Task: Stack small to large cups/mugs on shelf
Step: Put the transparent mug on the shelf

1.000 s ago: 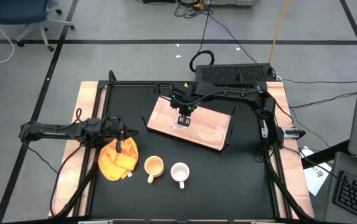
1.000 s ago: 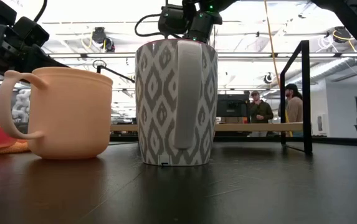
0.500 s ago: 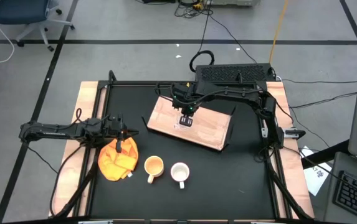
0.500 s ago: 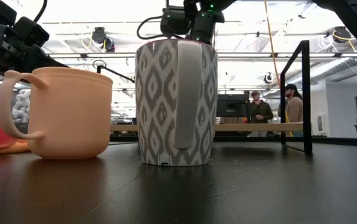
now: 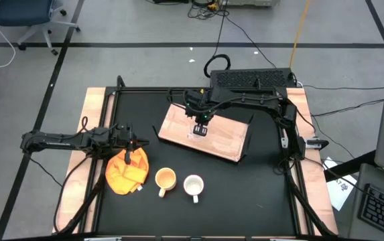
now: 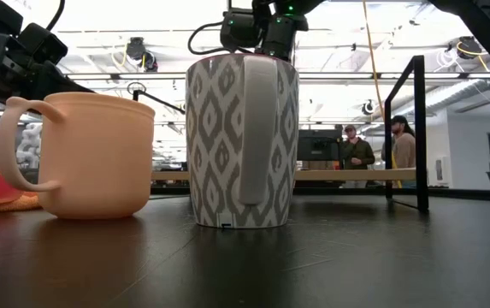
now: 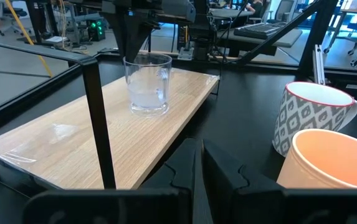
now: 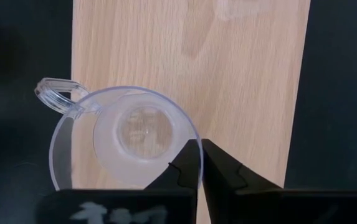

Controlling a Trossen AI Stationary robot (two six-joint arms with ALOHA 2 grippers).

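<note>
Clear glass cup (image 7: 147, 84): upright on the shelf (image 5: 218, 137), far centre of the surface (image 5: 265, 187). Right claw (image 8: 200, 163): directly above it, fingers pinching the cup's rim. Judged step: setting down the smallest vessel; release pending.

Yellow-orange mug (image 5: 165, 179), white mug (image 5: 193, 186): side by side on the table, just in front of the shelf.

Left claw (image 7: 198, 167): pressed together, empty, waiting at left above the orange cloth (image 5: 126, 173).

Next move likely calls for parting the fingers, lifting clear, then fetching the yellow-orange mug.
</note>
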